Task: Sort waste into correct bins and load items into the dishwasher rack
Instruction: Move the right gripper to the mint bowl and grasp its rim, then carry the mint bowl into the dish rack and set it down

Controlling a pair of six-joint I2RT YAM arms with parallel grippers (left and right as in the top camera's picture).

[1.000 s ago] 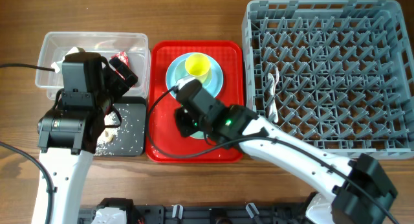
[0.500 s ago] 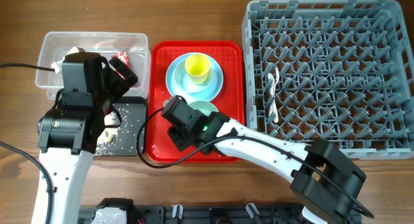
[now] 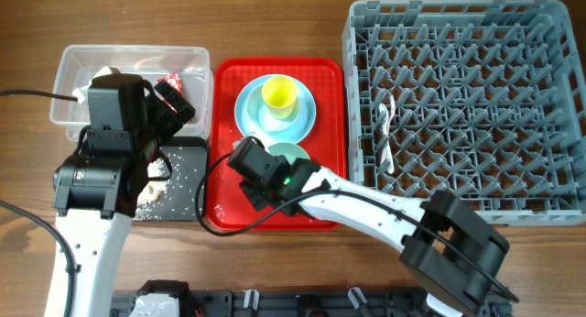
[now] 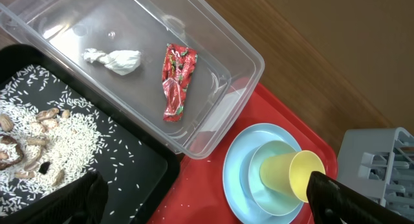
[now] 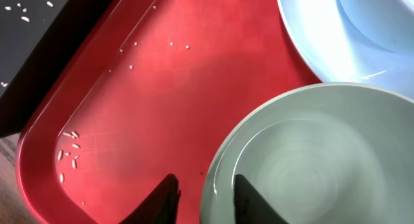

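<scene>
Holding the right gripper (image 5: 206, 195), part-open and empty, astride the near-left rim of the round pale green plastic bowl (image 5: 291, 153) sitting right of it on the red rectangular tray (image 5: 162, 81).

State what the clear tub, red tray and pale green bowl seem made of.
Clear tub: likely plastic, glossy; contents show through its walls. Red tray: probably plastic, smooth with soft sheen. Pale green bowl: plastic or melamine perhaps, satin; dull highlights.

Right end effector (image 5: 204, 186) lowered, astride rim of pale green bowl (image 5: 304, 159)
</scene>
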